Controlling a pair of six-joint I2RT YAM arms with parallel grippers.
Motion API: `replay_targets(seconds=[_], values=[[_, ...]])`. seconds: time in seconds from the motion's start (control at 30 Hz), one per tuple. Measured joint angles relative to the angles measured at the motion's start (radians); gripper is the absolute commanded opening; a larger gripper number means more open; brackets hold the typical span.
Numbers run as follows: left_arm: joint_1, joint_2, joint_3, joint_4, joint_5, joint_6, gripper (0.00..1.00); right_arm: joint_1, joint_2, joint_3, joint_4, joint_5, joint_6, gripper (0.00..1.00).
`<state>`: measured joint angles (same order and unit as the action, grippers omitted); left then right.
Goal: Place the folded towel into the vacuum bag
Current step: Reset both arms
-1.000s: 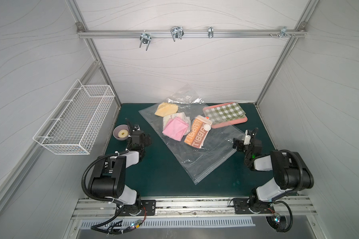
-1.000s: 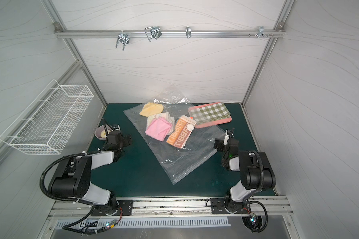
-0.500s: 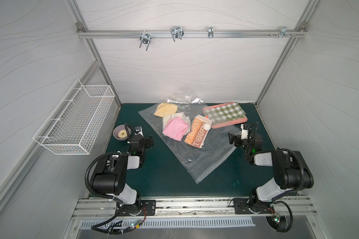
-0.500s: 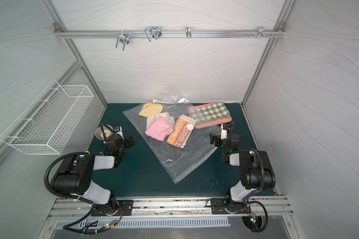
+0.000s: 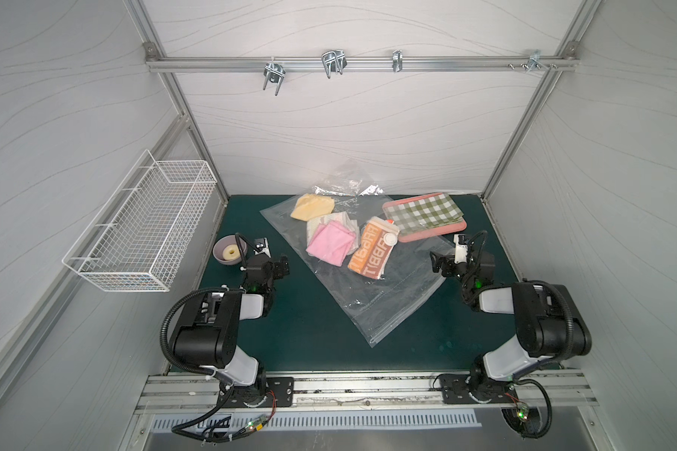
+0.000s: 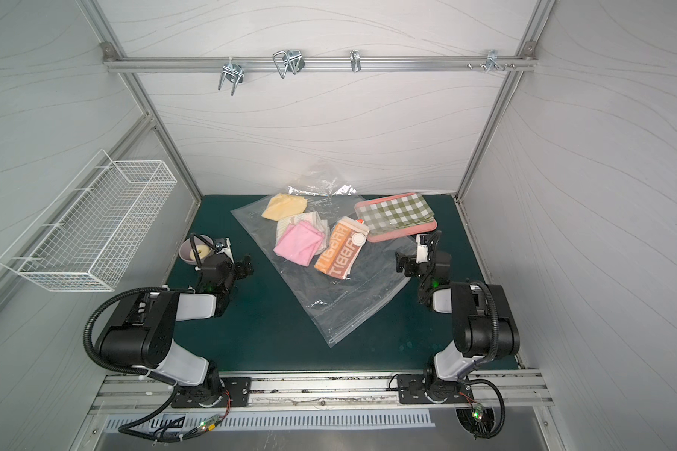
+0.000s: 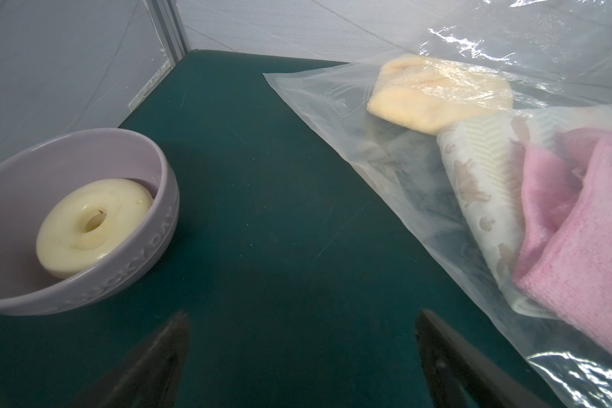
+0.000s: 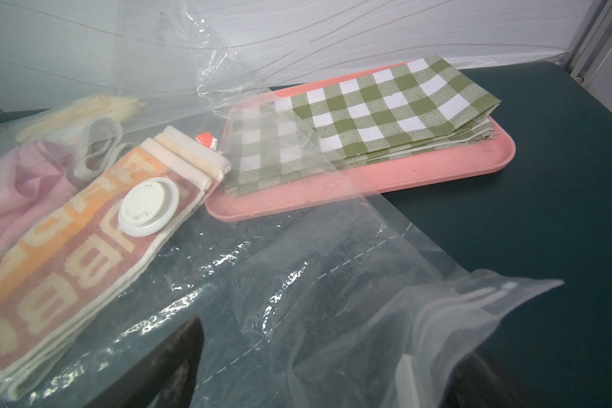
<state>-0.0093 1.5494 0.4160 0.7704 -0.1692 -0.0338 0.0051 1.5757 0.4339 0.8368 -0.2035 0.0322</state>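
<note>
Bag lies slantwise across my green surface, zip edge toward the front, with yellow, pink and orange towels inside. I see the checked towel folded on the pink tray, just beside the bag's far right side. Both hands are spread wide and hold nothing: left hand low between bowl and bag, right hand at the bag's right edge, near the zip
</note>
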Motion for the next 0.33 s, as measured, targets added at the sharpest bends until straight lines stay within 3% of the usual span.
replay_targets(seconds=[0.33], values=[[0.02, 0.0, 0.001, -0.006, 0.032, -0.003, 1.0, 0.0, 0.0, 0.0, 0.0, 0.0, 0.0, 0.99]])
